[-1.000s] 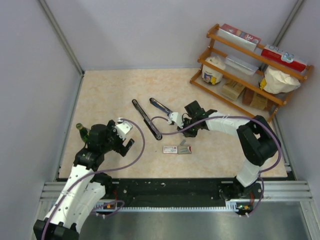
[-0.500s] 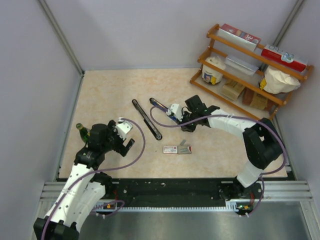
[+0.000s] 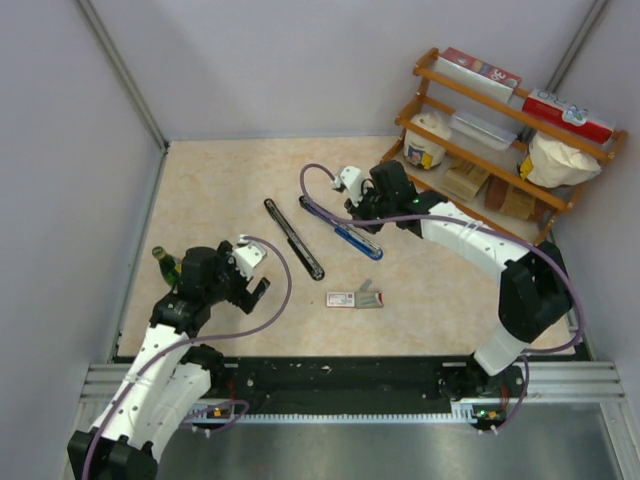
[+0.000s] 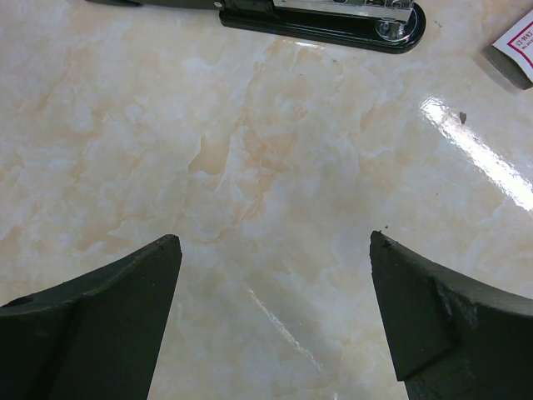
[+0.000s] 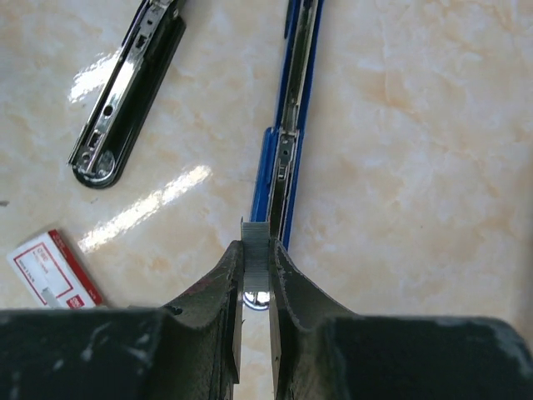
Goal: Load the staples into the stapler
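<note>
My right gripper [image 5: 256,250] is shut on a short grey strip of staples [image 5: 256,243] and holds it just above the near end of an opened blue stapler [image 5: 287,142]. In the top view the right gripper [image 3: 368,218] hovers over the blue stapler [image 3: 345,232] at mid-table. A black stapler [image 3: 293,238] lies opened flat to its left. The white staple box with red print [image 3: 342,299] lies nearer the front, with loose staples [image 3: 370,298] beside it. My left gripper [image 4: 275,250] is open and empty over bare table, near the front left [image 3: 250,285].
A green bottle [image 3: 165,265] stands by the left arm. A wooden shelf [image 3: 500,130] with boxes and jars fills the back right corner. Grey walls enclose the table on three sides. The black stapler [image 4: 325,15] and the box corner [image 4: 515,52] show in the left wrist view.
My right arm has moved from near the staple box toward the back, carrying the staple strip over the blue stapler. The left arm has not moved.
</note>
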Controlling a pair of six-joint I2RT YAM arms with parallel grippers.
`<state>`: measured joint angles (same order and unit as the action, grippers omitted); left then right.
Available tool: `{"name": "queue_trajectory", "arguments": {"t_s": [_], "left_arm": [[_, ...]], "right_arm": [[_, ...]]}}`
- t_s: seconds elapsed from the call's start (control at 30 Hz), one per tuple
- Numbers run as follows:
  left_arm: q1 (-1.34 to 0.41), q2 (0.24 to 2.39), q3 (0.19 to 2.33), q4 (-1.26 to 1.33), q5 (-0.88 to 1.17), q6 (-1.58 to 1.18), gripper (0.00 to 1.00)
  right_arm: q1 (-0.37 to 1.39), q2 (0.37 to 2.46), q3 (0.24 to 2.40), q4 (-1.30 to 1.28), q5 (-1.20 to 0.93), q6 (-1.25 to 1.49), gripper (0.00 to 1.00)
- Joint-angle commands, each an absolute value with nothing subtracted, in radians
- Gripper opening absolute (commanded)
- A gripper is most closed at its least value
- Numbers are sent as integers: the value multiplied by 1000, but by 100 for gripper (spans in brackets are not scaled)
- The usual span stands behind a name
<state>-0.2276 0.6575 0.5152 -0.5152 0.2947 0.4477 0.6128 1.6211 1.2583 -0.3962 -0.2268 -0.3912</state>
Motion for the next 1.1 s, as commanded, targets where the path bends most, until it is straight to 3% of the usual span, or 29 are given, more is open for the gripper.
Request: {"name": "queue_trajectory", "arguments": {"t_s": [0.0,0.43,1.07], "left_arm": [[-221,654,512,-466,295,456,99],[-219,641,509,-462,291,454,99],[-218,646,508,-462,290,454,99]], "right_arm": [[626,1696,1342,-382,-167,-292,11],[601,1684,1203,-302,-140,-252,11],[483,1717,1169,-290,-299,-207,11]]}}
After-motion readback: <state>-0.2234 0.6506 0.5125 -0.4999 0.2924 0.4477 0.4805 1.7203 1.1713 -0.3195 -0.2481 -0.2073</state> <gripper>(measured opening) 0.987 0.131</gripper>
